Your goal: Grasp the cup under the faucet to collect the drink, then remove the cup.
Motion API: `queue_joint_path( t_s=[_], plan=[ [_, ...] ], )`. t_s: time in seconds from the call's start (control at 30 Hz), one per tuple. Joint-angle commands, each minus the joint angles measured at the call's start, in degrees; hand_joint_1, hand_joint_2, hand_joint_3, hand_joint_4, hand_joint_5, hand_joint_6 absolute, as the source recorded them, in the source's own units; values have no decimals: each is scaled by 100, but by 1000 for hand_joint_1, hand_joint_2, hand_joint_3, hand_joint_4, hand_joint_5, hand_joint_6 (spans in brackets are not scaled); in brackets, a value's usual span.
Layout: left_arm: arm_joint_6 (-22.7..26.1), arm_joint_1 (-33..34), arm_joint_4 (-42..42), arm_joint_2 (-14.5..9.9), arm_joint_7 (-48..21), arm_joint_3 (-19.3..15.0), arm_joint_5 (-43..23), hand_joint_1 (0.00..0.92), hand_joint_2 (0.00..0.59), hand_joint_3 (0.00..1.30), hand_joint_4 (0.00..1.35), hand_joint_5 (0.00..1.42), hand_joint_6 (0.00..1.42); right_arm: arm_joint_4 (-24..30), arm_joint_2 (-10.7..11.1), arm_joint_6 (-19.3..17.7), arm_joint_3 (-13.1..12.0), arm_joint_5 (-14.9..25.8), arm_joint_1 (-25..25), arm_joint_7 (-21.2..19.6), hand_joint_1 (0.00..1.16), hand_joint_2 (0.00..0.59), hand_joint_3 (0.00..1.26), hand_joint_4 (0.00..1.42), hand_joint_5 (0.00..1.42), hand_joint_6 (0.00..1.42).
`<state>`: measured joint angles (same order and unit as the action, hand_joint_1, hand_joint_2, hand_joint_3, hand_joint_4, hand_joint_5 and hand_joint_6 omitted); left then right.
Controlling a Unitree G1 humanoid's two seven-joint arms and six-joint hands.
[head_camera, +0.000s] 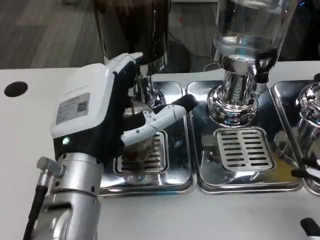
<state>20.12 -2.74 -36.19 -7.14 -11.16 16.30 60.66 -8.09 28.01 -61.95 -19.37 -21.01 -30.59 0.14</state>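
While the left hand (pixel 100 112) is at the dark dispenser's tap, its fingers (pixel 157 117) are opening above the cup. Behind those fingers, the cup is standing on the slotted grate (pixel 159 152) of the left drip tray (pixel 177 175), below the dark dispenser (pixel 132 30). Beyond the fingertips, the clear dispenser (pixel 245 50) is standing over a second grate (pixel 245 149).

silver left forearm (pixel 70 200) with black cable, white-backed left hand (pixel 95 117) bearing a label and green light.
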Motion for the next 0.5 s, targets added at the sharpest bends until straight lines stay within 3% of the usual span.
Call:
queue_joint_path(
  t_s=[0.03,0.27,0.37,0.5],
  plan=[
    [-384,-184,-187,-12,391,-102,-221,43,44,210,115,520,875,-35,88,-93,72,165,-28,47,581,359,262,132,119,0],
    [-779,-459,-374,-23,816,-323,-409,39,45,166,65,406,818,-76,138,-77,215,447,-47,147,569,357,262,132,131,1],
    [-859,-538,-509,-131,737,-358,-234,28,46,175,82,357,779,-80,155,-59,287,578,-48,204,567,357,262,132,132,5],
    [-913,-684,-708,-381,315,-271,443,2,40,195,119,269,645,-58,195,93,470,1058,-66,392,563,356,263,139,132,20]
  ],
)
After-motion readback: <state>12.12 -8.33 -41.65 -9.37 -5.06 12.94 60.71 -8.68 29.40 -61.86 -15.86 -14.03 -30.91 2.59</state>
